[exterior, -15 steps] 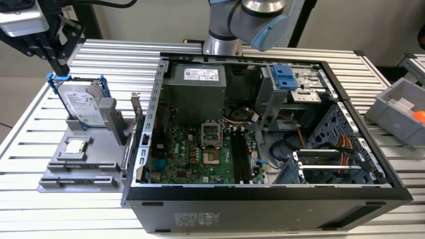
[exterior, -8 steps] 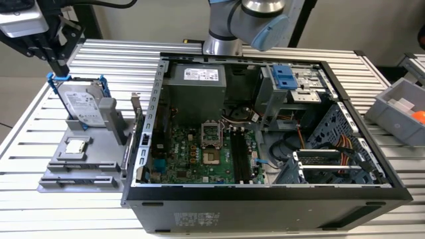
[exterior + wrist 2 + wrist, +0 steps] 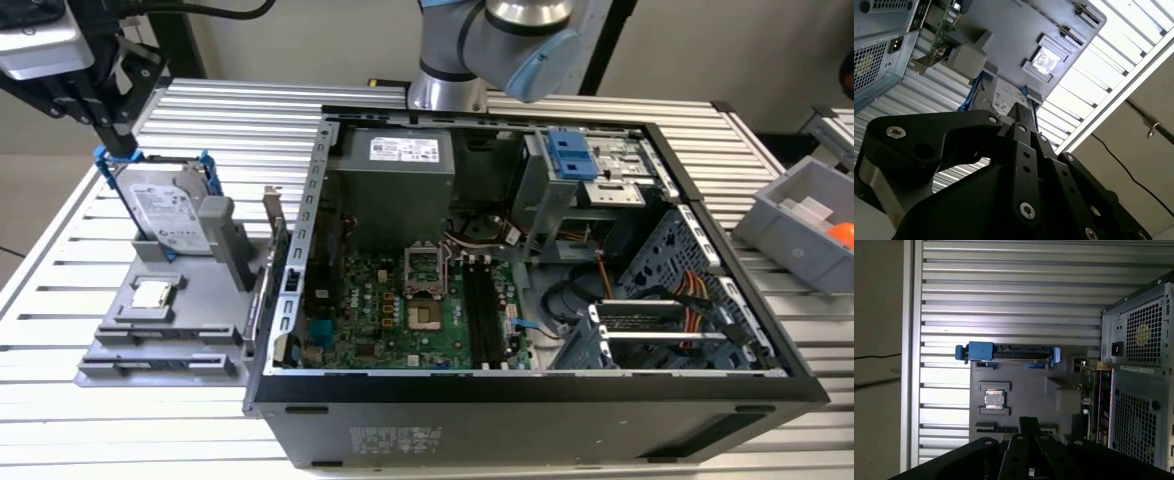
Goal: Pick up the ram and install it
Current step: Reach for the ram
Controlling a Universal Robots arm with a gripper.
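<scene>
Labels on the hard drive (image 3: 171, 215) and power supply (image 3: 403, 150) carry no legible fine print.

There was one open case (image 3: 534, 410) on one table (image 3: 80, 430), one grey holder (image 3: 187, 330) — on it one hard drive (image 3: 167, 215) and one processor (image 3: 151, 293) — one grey bin (image 3: 794, 215), one arm (image 3: 501, 35), and inside the case one motherboard (image 3: 387, 320) and one power supply (image 3: 394, 190)

A big table (image 3: 80, 420) made of shiny silver slats took up most of the exterior view. A plain grey wall (image 3: 294, 40) stood behind it at the top of the frame. A grey bin (image 3: 801, 225) sat at the right edge. In the first wrist view the floor (image 3: 879, 315) was brown, with a thin black cord (image 3: 869, 357) on it.
</scene>
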